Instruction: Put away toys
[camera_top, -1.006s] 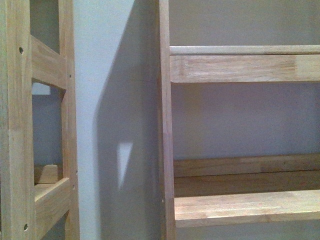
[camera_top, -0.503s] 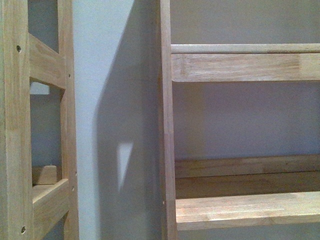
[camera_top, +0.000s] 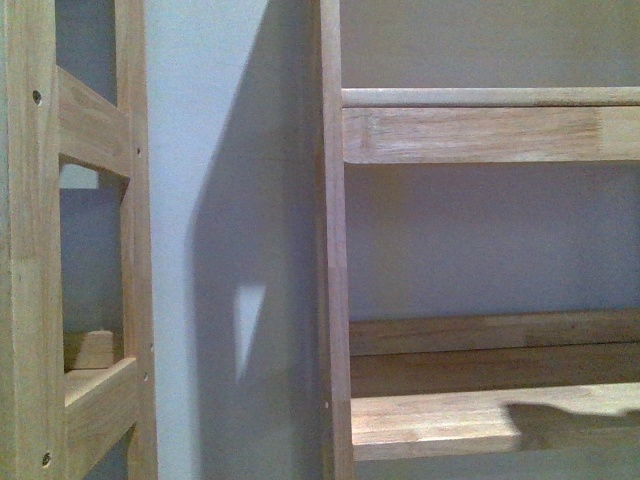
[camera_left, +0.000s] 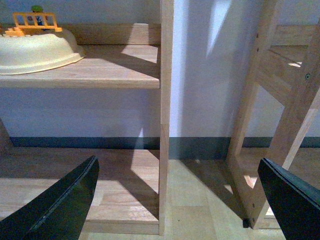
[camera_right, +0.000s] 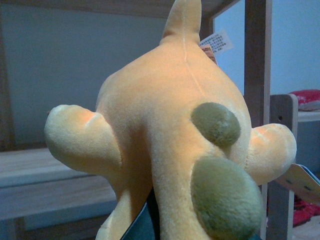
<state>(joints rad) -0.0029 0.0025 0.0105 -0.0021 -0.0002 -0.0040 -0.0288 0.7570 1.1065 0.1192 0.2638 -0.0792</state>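
Note:
The toy, an orange-yellow plush animal (camera_right: 165, 130) with olive-green spots and a paper tag, fills the right wrist view. My right gripper (camera_right: 149, 226) is shut on its lower part and shows only as a dark sliver under the plush. Behind the plush are a wooden shelf board (camera_right: 45, 185) and an upright post (camera_right: 257, 60). In the left wrist view my left gripper (camera_left: 177, 200) hangs open and empty, its black fingers (camera_left: 60, 200) wide apart above the floor, facing a shelf upright (camera_left: 166, 115). Neither gripper nor the toy shows in the front view.
The front view holds two wooden shelf units: a right one with an upper board (camera_top: 490, 130) and a lower board (camera_top: 440, 420), and a left frame (camera_top: 90, 250), with wall between. A cream bowl (camera_left: 35, 50) and an orange toy fence (camera_left: 34, 21) sit on a shelf.
A dark shadow has come onto the right end of the lower shelf board in the front view. The camera shifted very slightly earlier.

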